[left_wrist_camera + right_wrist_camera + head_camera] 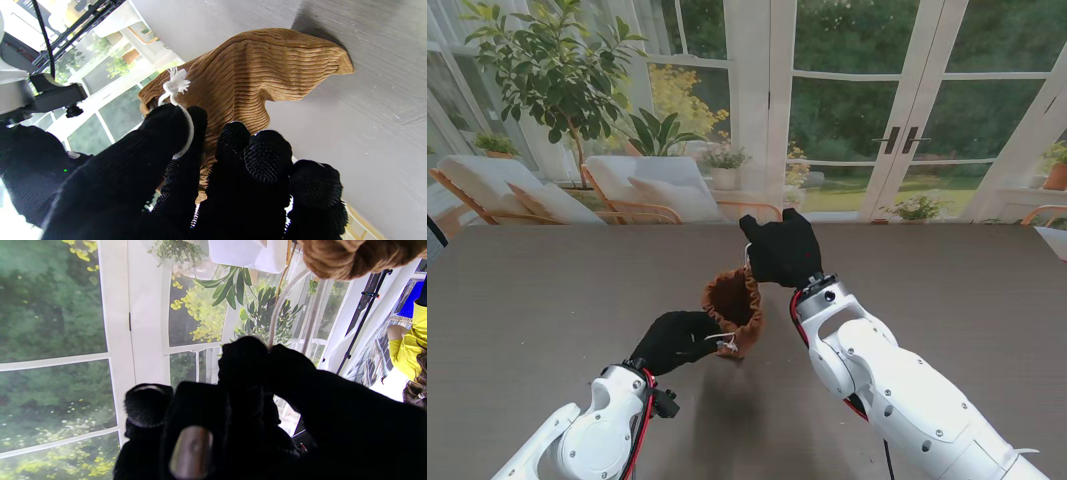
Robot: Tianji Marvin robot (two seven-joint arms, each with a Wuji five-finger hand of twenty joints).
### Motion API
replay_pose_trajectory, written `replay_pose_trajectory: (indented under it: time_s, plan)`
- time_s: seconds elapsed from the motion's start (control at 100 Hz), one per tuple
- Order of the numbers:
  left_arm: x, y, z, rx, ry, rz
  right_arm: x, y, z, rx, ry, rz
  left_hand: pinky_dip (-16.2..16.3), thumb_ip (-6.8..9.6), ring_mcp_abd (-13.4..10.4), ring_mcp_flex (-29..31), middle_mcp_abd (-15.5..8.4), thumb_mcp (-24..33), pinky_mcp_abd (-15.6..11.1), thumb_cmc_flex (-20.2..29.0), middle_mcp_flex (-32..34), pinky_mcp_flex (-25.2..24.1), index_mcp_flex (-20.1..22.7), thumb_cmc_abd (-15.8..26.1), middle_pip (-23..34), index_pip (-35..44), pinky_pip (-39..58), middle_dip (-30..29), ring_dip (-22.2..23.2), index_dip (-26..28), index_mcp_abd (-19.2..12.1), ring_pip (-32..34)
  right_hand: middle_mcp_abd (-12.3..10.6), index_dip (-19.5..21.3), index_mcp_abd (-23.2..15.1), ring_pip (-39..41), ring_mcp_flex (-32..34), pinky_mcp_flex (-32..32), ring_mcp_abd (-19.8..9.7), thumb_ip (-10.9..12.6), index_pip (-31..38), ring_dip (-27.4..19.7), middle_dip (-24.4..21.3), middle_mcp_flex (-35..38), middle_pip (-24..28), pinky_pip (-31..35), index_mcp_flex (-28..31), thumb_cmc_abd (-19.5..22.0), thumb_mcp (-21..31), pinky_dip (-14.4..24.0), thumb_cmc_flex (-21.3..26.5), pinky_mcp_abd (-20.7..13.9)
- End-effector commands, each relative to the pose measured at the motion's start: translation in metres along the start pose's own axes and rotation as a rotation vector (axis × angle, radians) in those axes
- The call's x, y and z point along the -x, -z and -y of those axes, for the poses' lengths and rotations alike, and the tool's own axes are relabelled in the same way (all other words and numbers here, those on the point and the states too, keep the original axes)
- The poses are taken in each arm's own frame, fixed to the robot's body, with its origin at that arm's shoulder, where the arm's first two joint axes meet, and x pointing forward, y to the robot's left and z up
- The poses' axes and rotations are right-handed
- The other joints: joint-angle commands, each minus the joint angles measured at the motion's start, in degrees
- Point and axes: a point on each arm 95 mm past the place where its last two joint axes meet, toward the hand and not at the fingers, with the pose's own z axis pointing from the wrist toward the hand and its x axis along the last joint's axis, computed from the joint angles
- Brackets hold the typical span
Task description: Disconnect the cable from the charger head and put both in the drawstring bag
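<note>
Two robot hands, left (677, 340) and right (782, 250), grip the bag's (735, 305) drawstrings mid-table.

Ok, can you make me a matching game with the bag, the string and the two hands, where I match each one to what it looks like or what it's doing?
Things:
1. drawstring bag
2. knotted cord end
3. left hand
4. right hand

Descriptions:
A. white and frayed, lying over a black finger
B. brown ribbed cloth, mouth open toward the camera
C. pinches two pale cords that run to the bag's gathered top
D. grips the bag's side from the left, nearer to me

Pairs: 1-B, 2-A, 3-D, 4-C
</note>
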Motion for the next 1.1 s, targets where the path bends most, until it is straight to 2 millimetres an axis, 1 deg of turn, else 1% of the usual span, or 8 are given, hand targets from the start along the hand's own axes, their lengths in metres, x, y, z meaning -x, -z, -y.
replay_pose_trajectory:
  time_s: [0.0,0.18,0.31,0.5,0.64,0.82,0.89,1.09]
  plan:
    - [0.001,0.001,-0.004,0.012,0.018,0.0,-0.002,0.001,0.002,-0.017,-0.004,-0.005,1.4,-0.93,-0.4,-1.3,0.0,1.7,-0.2,2.0,-1.0,-1.1,-1.0,-2.6,-1.1,1.9,-0.6,1.8,0.2,0.5,-2.9,-0.2,5.4,1.7,0.2,3.0,0.8,28.6,-10.7,0.8,0.6,1.0,-0.4,4.8,0.5,4.5,0.2,0.9,2.4,-0.4,1.3,-0.6]
    - [0.002,0.0,-0.005,0.015,0.07,-0.011,-0.002,0.001,0.004,-0.022,-0.006,-0.002,2.0,-0.57,-0.4,-2.4,0.1,1.9,-0.6,4.2,-1.1,-2.3,-0.6,-1.9,-2.7,4.0,-1.3,4.2,0.6,0.8,-5.2,-0.2,5.3,1.8,0.2,3.0,0.8,28.5,-10.7,0.8,0.5,1.0,-0.4,4.8,0.5,4.4,0.2,0.9,2.5,-0.4,1.3,-0.4]
    - [0.001,0.0,-0.007,0.018,0.1,-0.014,-0.002,0.001,0.004,-0.025,-0.006,-0.002,2.4,-0.31,-0.1,-2.9,0.7,2.1,-0.7,5.5,-1.4,-2.9,1.9,-0.5,-3.0,4.9,-1.7,5.0,0.7,-0.1,-5.5,-0.1,5.3,1.8,0.2,3.1,0.8,28.5,-10.7,0.8,0.5,1.0,-0.3,4.8,0.5,4.4,0.2,1.0,2.4,-0.4,1.3,-0.4]
    - [0.002,0.0,-0.009,0.044,0.2,-0.016,-0.001,0.0,0.005,-0.03,-0.005,0.001,5.5,0.57,1.6,-5.3,2.9,1.7,-0.2,7.9,-3.0,-6.1,2.6,2.2,-3.8,6.8,-3.5,8.7,2.4,3.3,-3.2,1.1,5.4,1.8,0.2,3.1,0.8,28.5,-10.8,0.8,0.5,1.0,-0.3,4.8,0.4,4.4,0.2,1.0,2.3,-0.4,1.5,-0.4]
    - [0.002,0.001,-0.009,0.054,0.231,-0.024,0.0,-0.001,0.006,-0.034,0.0,0.002,8.9,-2.29,1.1,-5.9,3.2,10.8,-0.5,4.6,-2.6,-6.8,5.0,-1.7,-4.8,9.2,-4.1,11.9,3.9,7.3,0.7,3.6,5.4,1.8,0.2,3.1,0.8,28.5,-10.8,0.7,0.5,1.0,-0.3,4.8,0.4,4.4,0.2,1.1,2.3,-0.4,1.6,-0.4]
    - [0.0,0.001,-0.005,0.048,0.254,-0.033,0.002,-0.003,0.005,-0.043,0.007,0.001,10.5,-3.82,1.2,-4.7,3.7,11.6,0.5,3.0,-1.3,-6.2,6.3,-0.8,-1.3,14.7,-3.6,11.5,4.4,14.0,6.7,6.0,5.4,1.8,0.2,3.1,0.8,28.5,-10.9,0.7,0.4,1.0,-0.3,4.8,0.4,4.4,0.2,1.1,2.2,-0.4,1.6,-0.4]
    - [-0.001,0.001,-0.003,0.039,0.27,-0.044,0.004,-0.004,0.005,-0.045,0.01,-0.003,11.3,-4.21,2.0,-4.0,4.0,12.3,1.7,1.8,-0.8,-6.1,7.2,0.2,1.2,16.3,-3.9,10.1,4.5,16.3,7.5,6.7,5.3,1.8,0.0,3.1,0.8,28.5,-10.9,0.7,0.3,1.0,-0.2,4.8,0.4,4.3,0.3,1.2,2.2,-0.4,1.6,-0.4]
    - [-0.006,0.003,0.012,0.021,0.255,-0.091,0.011,-0.009,0.005,-0.07,0.021,-0.036,10.4,-5.0,0.7,-1.8,2.2,13.8,1.7,-1.9,0.5,-4.1,8.2,2.4,4.0,18.7,-3.9,9.3,4.4,20.3,6.5,7.0,5.2,2.1,-1.1,3.0,0.8,28.5,-10.9,0.6,-0.4,1.0,0.0,4.7,0.5,3.9,0.4,1.7,1.7,-0.6,1.5,-0.7]
